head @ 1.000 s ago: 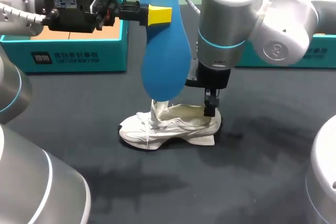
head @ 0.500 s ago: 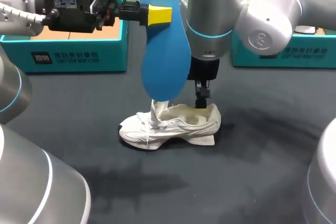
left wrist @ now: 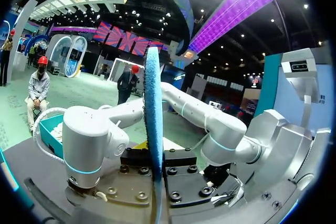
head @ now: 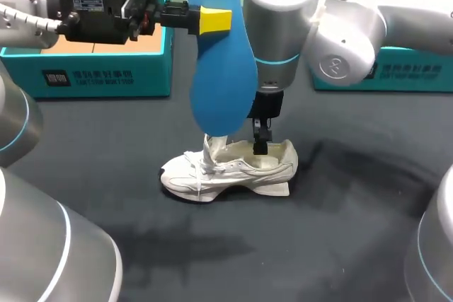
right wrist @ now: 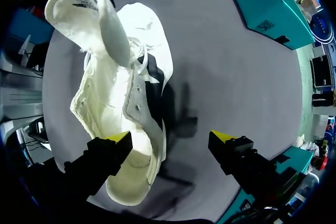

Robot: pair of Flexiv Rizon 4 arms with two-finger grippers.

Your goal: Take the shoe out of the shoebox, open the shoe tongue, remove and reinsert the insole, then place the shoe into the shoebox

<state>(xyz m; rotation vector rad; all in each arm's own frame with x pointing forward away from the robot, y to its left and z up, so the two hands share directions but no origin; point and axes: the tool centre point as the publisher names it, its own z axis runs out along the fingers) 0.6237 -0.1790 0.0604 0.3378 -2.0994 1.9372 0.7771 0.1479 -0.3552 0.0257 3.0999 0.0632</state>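
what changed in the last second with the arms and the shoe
The right gripper, open, shifted toward my left, from the heel rim of the shoe to above its opening. The left gripper stayed shut on the blue insole, held upright above the shoe's front. The shoe has not moved.

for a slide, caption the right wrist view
Open right claw straddling the white shoe's side near the heel, tongue raised
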